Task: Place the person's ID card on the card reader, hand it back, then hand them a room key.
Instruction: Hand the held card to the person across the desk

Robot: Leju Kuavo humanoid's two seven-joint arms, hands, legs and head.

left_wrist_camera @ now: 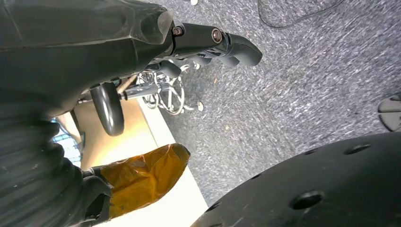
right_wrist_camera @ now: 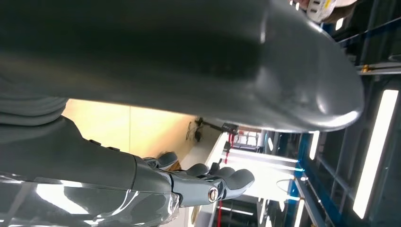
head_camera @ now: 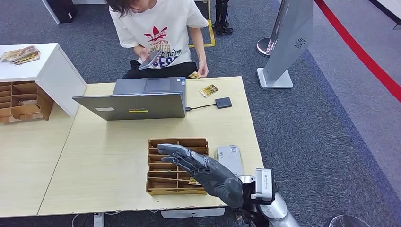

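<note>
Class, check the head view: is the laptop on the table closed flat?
No. The laptop stands open on the table, its lid raised toward the robot.

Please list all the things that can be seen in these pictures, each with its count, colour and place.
Table: one, light wood, centre.
Laptop: one, grey, open, far side of table.
Card reader: one, dark, right of laptop, on a cable.
Card: one, gold-brown, on table beside card reader.
Cardboard organiser: one, brown, near edge, under the right hand.
Grey device: one, flat, right of organiser.
Second organiser: one, brown, far left.
White cabinet: one, left.
Grey stand: one, on carpet, right.
Person: one, white shirt, behind table, holding a phone.
Right hand: fingers stretched over organiser.
Left hand: hanging over carpet.
</note>
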